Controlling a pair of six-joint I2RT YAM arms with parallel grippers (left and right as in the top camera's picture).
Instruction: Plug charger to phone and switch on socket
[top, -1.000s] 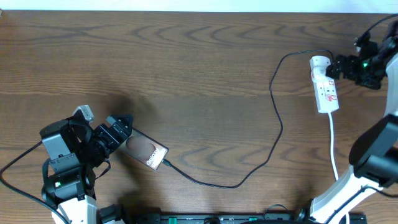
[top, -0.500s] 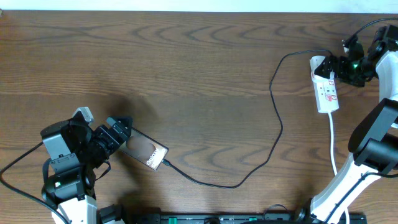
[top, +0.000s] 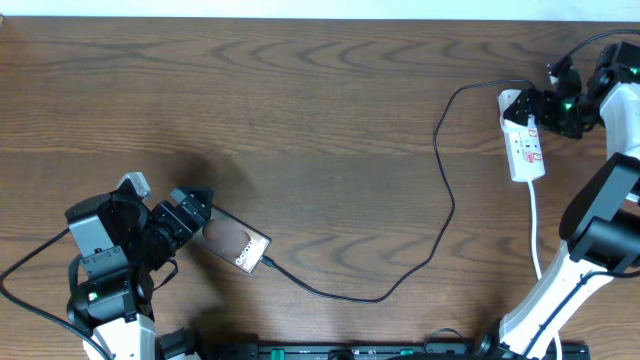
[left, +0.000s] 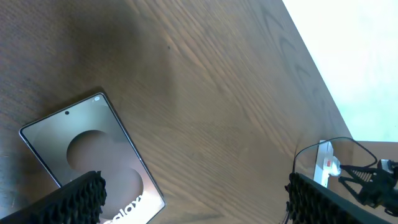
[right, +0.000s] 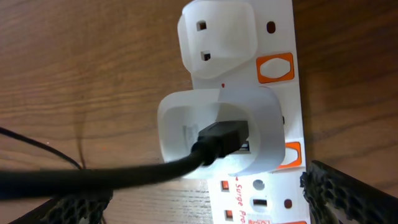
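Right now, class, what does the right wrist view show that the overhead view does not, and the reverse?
Right wrist only: the charger plugged into a white adapter on the socket, with orange switches alongside. Overhead only: the phone at the table's left, the charger's tip at its edge, and the cable's whole loop. Both: the socket, the charger and the wooden table.

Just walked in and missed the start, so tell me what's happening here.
The charger cable runs from a white adapter in the socket to the phone, where it looks plugged in. The left gripper sits open at the phone's other end; the right gripper hovers open over the socket's adapter end. I cannot tell whether the socket is on.
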